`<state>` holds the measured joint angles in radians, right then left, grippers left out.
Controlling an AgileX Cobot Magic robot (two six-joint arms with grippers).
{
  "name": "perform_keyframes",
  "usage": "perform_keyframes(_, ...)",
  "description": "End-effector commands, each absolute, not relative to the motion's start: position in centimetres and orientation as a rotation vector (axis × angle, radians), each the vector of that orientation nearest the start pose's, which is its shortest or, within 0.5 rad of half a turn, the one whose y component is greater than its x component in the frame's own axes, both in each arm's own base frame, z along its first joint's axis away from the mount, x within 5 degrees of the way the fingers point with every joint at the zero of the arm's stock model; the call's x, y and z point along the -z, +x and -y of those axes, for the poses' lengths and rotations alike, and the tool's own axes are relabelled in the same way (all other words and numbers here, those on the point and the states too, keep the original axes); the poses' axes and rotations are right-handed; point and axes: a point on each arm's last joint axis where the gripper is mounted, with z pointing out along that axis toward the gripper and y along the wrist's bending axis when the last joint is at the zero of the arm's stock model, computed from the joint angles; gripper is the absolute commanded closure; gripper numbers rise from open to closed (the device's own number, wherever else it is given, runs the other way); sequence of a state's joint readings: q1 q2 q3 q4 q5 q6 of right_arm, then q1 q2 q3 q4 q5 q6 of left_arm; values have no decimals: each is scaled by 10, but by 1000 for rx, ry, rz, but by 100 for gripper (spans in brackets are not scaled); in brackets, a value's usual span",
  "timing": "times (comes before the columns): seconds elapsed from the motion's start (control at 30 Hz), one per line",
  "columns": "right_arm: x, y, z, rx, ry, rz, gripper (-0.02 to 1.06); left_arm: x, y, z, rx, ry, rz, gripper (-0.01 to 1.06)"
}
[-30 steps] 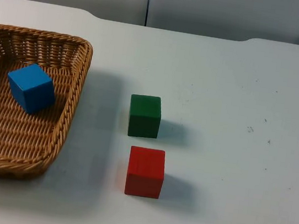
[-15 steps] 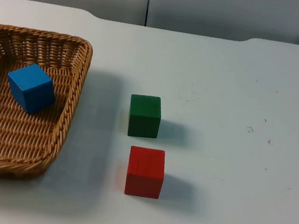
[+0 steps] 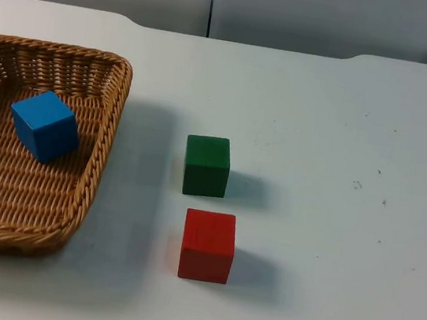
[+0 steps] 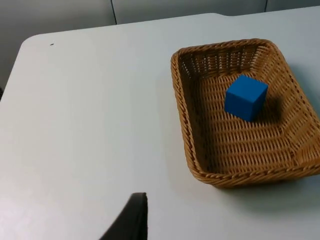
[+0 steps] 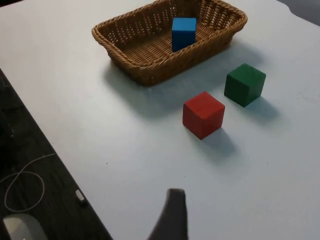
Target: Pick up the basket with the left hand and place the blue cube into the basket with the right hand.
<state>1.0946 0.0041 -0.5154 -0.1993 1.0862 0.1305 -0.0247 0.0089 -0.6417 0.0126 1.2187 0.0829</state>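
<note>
A wicker basket (image 3: 116, 106) stands on the white table at the left, flat on the surface. The blue cube (image 3: 44, 125) lies inside it, turned a little askew. In the left wrist view the basket (image 4: 181, 107) and blue cube (image 4: 245, 97) are seen from a distance; my left gripper (image 4: 132, 220) waits high above bare table, well off the basket's long side. My right gripper (image 5: 170, 215) also waits raised near the table's edge, far from the basket (image 5: 150, 75) and blue cube (image 5: 183, 33). Neither gripper holds anything.
A green cube (image 3: 206, 165) and a red cube (image 3: 208, 245) stand one behind the other right of the basket. The grey partition wall (image 3: 298, 13) closes the far side. Beyond the table's edge, dark floor with a white cable (image 5: 25, 185) is visible.
</note>
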Motion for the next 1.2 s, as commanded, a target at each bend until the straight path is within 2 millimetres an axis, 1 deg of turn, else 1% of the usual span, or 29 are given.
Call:
perform_keyframes(0.0,-280,11,14,-514,-954,-1840,31,-294,-25,-2,-60,138,-2091,0)
perform_keyframes(0.03,-280,11,14,-516,-951,-1842,31,-285,-21,-2,-58,144,-2122,0)
perform_keyframes(0.07,-280,11,14,-516,-951,-1842,31,-285,-21,-2,-58,144,-2122,0)
perform_keyframes(0.1,-280,11,14,-518,-951,-1845,31,-278,-17,-1,-55,150,-2141,0)
perform_keyframes(0.13,-280,11,14,-520,-951,-1845,31,-282,-18,-1,-53,160,-2120,0)
perform_keyframes(0.23,-280,10,13,-523,-968,-1839,31,-281,-17,0,-47,177,-2120,0)
perform_keyframes(0.33,-278,7,11,-543,-1023,-1823,21,-282,-16,3,-39,228,-2096,0)
perform_keyframes(0.37,-278,7,11,-543,-1023,-1823,21,-282,-16,3,-39,228,-2096,0)
perform_keyframes(0.4,-278,6,11,-546,-1035,-1818,16,-282,-16,4,-25,228,-2089,0)
perform_keyframes(0.5,-278,6,11,-548,-1036,-1819,6,-284,-15,10,66,233,-2067,0)
perform_keyframes(0.6,-278,6,11,-548,-1032,-1821,4,-284,-15,13,107,236,-2061,0)
perform_keyframes(0.73,-278,6,11,-548,-1032,-1821,4,-284,-15,16,142,238,-2053,0)
perform_keyframes(0.9,-278,6,11,-548,-1032,-1821,4,-284,-15,16,143,238,-2052,0)
perform_keyframes(1.03,-278,6,11,-548,-1032,-1821,4,-283,-13,11,79,223,-2051,0)
perform_keyframes(1.07,-278,6,11,-548,-1032,-1821,4,-281,-9,8,58,167,-2040,0)
perform_keyframes(1.13,-278,6,11,-548,-1032,-1821,4,-279,-7,2,31,62,-2048,0)
perform_keyframes(1.17,-278,6,11,-548,-1032,-1821,4,-279,-7,1,25,45,-2048,0)
